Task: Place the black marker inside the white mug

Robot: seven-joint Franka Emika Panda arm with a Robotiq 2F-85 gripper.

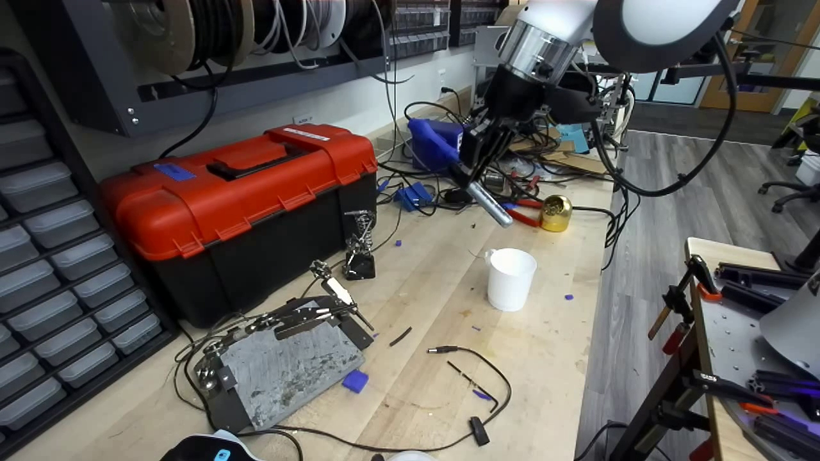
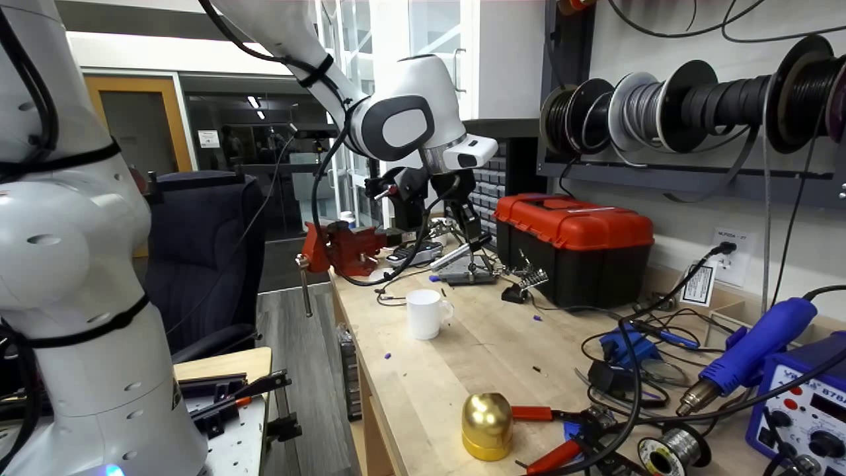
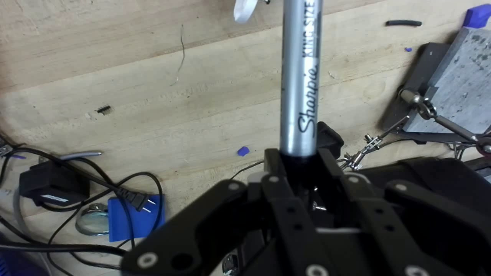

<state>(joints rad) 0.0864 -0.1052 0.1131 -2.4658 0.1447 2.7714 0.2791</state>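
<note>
The hand [image 3: 301,163] grips the tilted marker [image 3: 300,80] by one end; lowered at that slant, it could strike and topple the white mug [image 1: 510,283].

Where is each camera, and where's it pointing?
Wrist view: mounted behind the black end effector, which shows; faces down towards the silver cylindrical marker and pale wooden bench.
Exterior view: high by the speckled grey slab, facing down the bench; white arm partly shows, end effector too.
Exterior view: opposite end, by the golden dome, facing back along it; white base, arm and end effector show.
Both exterior views share the white cylindrical mug and red-lidded black toolbox.
</note>
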